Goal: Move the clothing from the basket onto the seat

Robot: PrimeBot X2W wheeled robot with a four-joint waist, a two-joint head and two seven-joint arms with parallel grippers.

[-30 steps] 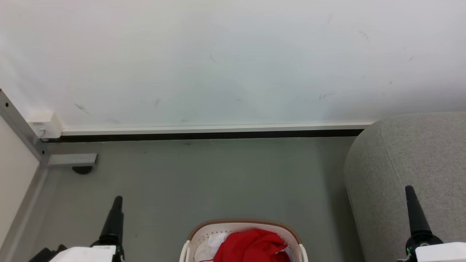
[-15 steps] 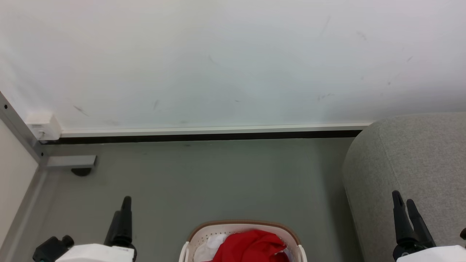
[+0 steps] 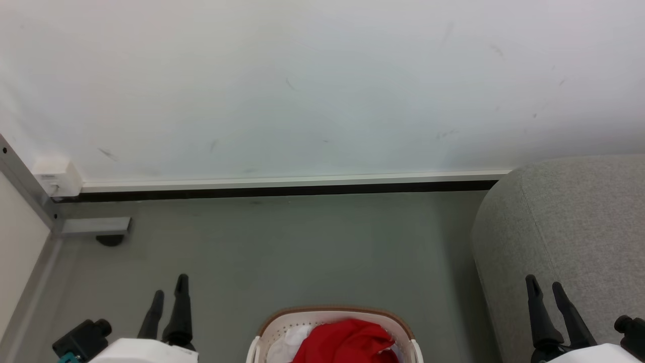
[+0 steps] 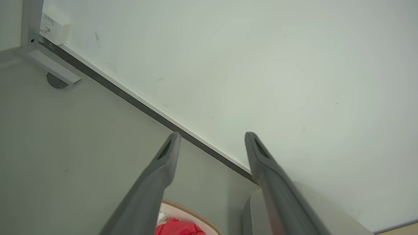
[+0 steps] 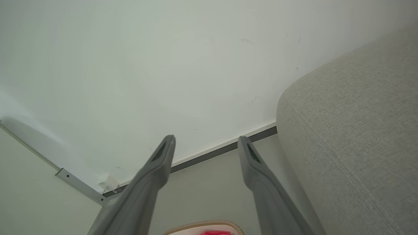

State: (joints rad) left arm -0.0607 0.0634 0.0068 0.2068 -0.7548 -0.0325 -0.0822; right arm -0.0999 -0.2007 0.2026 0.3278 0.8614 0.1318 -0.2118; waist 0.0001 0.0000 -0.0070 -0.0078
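Clothing (image 3: 347,343) inside basket (image 3: 282,320)

The clothing (image 3: 347,343) is seen in bright red, with a white patch at its left. The basket (image 3: 312,318) is coloured cream-white, its wall dotted with holes and its rim banded in tan-brown. The seat (image 3: 569,222) is covered in grey woven fabric. The left gripper (image 3: 170,285) and right gripper (image 3: 542,281) are finished in black. The wall (image 3: 322,85) is white, marked with faint dark scuffs.

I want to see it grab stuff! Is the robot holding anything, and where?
Nothing. The left gripper and right gripper are open and empty; the clothing lies in the basket.
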